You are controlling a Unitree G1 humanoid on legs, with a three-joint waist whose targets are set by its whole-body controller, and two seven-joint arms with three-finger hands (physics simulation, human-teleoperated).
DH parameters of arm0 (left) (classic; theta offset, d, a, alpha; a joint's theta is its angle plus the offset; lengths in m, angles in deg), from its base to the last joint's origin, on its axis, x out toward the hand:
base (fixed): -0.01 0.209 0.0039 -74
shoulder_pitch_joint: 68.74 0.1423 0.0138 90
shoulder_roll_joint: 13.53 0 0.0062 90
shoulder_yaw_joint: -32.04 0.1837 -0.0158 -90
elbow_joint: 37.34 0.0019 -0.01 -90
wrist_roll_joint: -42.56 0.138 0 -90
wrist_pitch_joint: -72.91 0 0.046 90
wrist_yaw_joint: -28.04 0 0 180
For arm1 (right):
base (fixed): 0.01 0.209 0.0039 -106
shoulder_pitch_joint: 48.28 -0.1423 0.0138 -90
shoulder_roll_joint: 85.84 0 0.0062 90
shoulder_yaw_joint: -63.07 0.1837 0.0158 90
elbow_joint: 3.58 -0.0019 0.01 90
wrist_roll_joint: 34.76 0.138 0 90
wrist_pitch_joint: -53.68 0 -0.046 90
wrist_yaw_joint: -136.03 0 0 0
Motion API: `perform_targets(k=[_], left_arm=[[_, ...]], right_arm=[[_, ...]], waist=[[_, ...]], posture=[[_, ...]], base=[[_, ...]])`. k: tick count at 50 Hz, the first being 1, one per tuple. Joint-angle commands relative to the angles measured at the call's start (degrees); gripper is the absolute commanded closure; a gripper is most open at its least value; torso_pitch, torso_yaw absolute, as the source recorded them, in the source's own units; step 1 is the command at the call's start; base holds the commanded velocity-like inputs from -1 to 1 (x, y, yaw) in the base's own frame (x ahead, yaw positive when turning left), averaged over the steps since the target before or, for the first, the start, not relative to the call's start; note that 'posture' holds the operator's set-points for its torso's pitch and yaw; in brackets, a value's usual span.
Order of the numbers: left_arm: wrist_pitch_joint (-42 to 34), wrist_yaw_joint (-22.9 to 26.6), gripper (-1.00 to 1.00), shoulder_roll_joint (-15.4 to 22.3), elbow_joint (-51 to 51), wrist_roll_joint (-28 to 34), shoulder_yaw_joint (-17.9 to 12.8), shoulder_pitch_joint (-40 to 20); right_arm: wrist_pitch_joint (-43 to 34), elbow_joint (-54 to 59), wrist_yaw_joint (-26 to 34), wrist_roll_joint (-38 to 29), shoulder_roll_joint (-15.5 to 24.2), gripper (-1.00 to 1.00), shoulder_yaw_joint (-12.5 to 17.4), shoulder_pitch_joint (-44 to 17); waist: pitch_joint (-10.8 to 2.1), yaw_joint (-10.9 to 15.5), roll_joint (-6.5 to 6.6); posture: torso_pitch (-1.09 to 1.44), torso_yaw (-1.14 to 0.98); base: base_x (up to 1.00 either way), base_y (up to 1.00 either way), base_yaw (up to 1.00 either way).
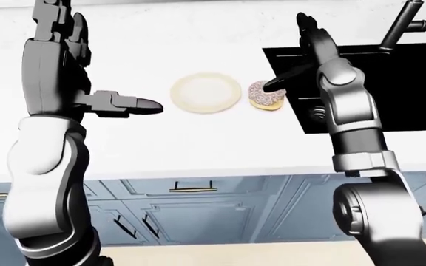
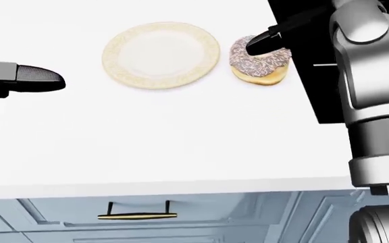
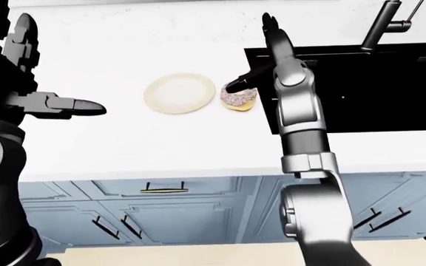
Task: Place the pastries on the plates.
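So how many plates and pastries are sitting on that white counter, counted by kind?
Plates: 1, the cream plate, with nothing on it.
Pastries: 1, the sprinkled doughnut, lying on the counter to the plate's right in the head view, with a finger of the right hand over it.
Total: 2 things.

Matt white counter (image 2: 181, 142), glossy cream plate (image 2: 161, 54), sprinkle-rough doughnut (image 2: 258, 66), brass-like drawer handle (image 2: 137, 215).
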Motion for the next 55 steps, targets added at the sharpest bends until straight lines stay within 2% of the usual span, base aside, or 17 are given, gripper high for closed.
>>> perform_targets(k=[1, 8, 18, 30, 55], left_arm=[[1.7, -0.4, -1.00, 0.6, -1.1, 0.4, -0.6, -1.2], [1.7, -0.3, -1.00, 0.6, -0.4, 0.5, -0.3, -2.1], [1.9, -0.3, -1.00, 0.5, 0.0, 0.5, -0.2, -2.3], [2.1, -0.3, -1.00, 0.6, -0.2, 0.6, -0.4, -1.7], [2.2, -0.1, -1.00, 0.5, -0.6, 0.6, -0.5, -1.1]], right_arm=[[3.8, -0.1, -0.9, 0.1, 0.4, -1.00, 0.4, -3.1], [5.3, 3.0, -0.5, -0.1, -0.6, -1.00, -0.3, -3.7], [5.8, 0.7, 2.2, -5.4, -0.7, -1.00, -1.8, 2.1], [5.5, 0.1, 2.6, -8.5, -0.7, -1.00, -0.9, 4.9], [12.4, 14.7, -2.0, -8.9, -0.1, -1.00, -1.1, 1.4]], waist=[[-1.72, 0.0, -0.11], [-1.95, 0.0, -0.13], [-2.08, 0.3, -0.45], [-2.02, 0.5, -0.56], [-1.85, 0.8, -1.03]], posture=[[0.00, 0.00], [0.00, 0.00], [0.00, 0.00], [0.00, 0.00], [0.00, 0.00]], base=[[0.00, 0.00, 0.00], [0.00, 0.00, 0.00], [0.00, 0.00, 0.00], [0.00, 0.00, 0.00], [0.00, 0.00, 0.00]])
